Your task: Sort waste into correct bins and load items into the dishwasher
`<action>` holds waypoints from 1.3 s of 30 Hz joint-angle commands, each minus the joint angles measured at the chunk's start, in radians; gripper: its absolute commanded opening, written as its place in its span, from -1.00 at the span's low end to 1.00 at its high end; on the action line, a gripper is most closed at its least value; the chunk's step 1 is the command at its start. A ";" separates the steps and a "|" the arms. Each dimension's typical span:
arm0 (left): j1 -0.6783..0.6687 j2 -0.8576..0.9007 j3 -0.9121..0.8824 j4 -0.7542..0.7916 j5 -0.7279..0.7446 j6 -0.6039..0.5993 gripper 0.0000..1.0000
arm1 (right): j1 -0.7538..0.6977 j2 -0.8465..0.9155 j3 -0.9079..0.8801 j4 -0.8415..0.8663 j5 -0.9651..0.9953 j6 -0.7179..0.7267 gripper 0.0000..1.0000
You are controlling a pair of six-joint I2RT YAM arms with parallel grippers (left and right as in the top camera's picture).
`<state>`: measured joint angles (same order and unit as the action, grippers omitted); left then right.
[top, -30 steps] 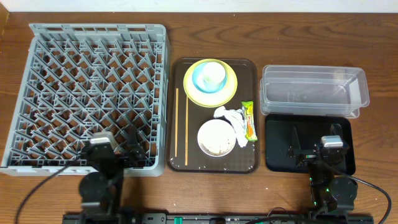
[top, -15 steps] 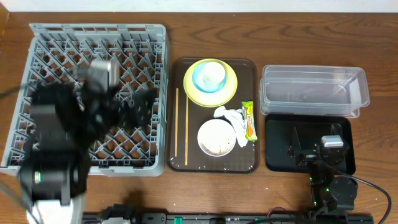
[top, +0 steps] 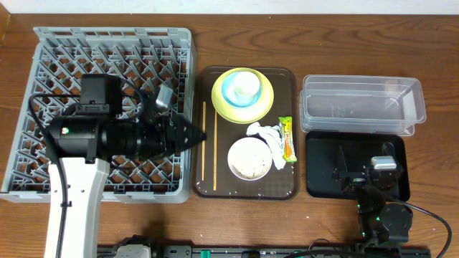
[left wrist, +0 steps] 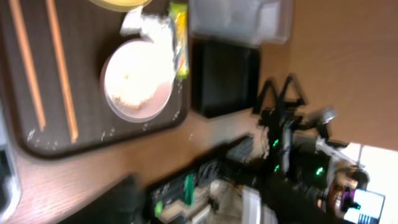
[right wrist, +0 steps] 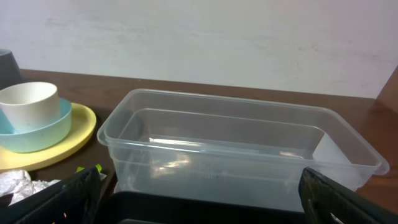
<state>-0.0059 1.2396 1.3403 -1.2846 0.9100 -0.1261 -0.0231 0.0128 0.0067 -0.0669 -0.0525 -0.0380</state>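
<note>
My left gripper (top: 195, 134) reaches rightward over the grey dishwasher rack (top: 72, 57), its tip at the rack's right edge beside two wooden chopsticks (top: 204, 143). Its jaws are partly open and closing. A white cup (top: 242, 83) sits in a light-blue cup (top: 231, 93) on the yellow plate (top: 242, 107). A white bowl (top: 249, 158) holds rice crumbs. A crumpled tissue (top: 267, 134) and an orange-and-green wrapper (top: 287, 138) lie beside it. My right gripper (right wrist: 199, 199) rests open over the black tray (top: 323, 183), facing the clear tub (right wrist: 236, 149).
The plate, bowl, chopsticks and waste all lie on a dark brown serving tray (top: 283, 188) between the rack and the bins. The clear tub (top: 362, 105) stands behind the black tray. In the left wrist view the bowl (left wrist: 137, 81) and chopsticks (left wrist: 28, 68) show blurred.
My left arm has risen from the table's front edge, swung over the rack and now points right at the chopsticks. The right arm has stayed still.
</note>
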 commanded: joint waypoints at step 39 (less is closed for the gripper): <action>-0.861 0.036 -0.095 0.172 -0.826 -0.437 -0.85 | -0.004 -0.002 -0.001 -0.005 -0.001 -0.012 0.99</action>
<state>-0.8486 1.2556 1.2514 -1.1172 0.1169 -0.5537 -0.0231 0.0128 0.0067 -0.0673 -0.0525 -0.0380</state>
